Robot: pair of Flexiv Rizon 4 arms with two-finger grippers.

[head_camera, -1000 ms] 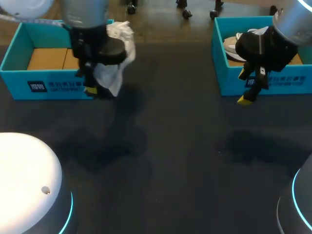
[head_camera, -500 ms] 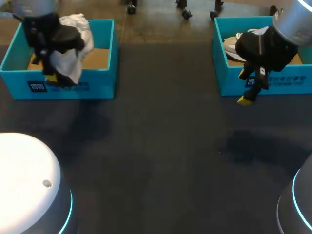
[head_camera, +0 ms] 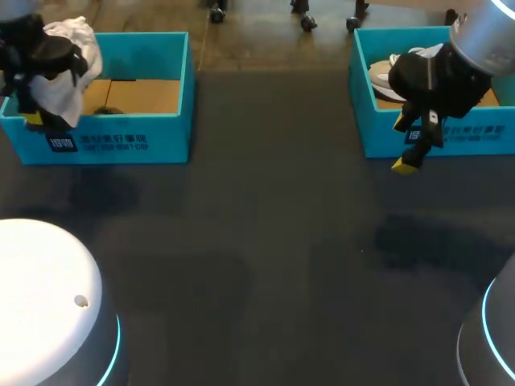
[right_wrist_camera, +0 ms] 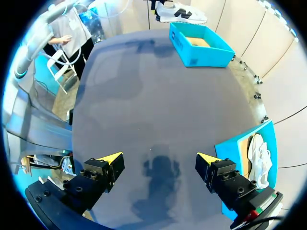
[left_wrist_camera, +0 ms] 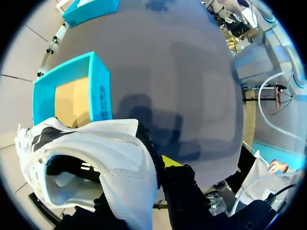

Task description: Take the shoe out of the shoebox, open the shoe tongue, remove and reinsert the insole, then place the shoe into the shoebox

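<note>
1. Two teal boxes are set at the far side of the dark table (head_camera: 265, 241), well apart. In the left box (head_camera: 121, 121) a brown cardboard floor is seen. In the right box (head_camera: 438, 133) a second shoe (head_camera: 385, 76), white with dark bits, is laid at the end nearer the middle of the table.
2. The white shoe (head_camera: 68, 68) is not in either box. It's held up in the air over the outer end of the left box, close to its front wall, clamped in the left gripper (head_camera: 34, 119). Only one yellow tip is seen beside it in the wrist view; the other is hidden by the shoe.
3. In the left wrist view the shoe's opening is turned toward the wrist. Its long axis looks tilted, but which way the toe points can't really be told.
4. The right gripper (head_camera: 406, 143) is hung just in front of the right box's front wall, above the table, with its fingers spread wide and nothing between them.
5. Part of the right box is covered by the right arm (head_camera: 451, 72) in the head view.
</note>
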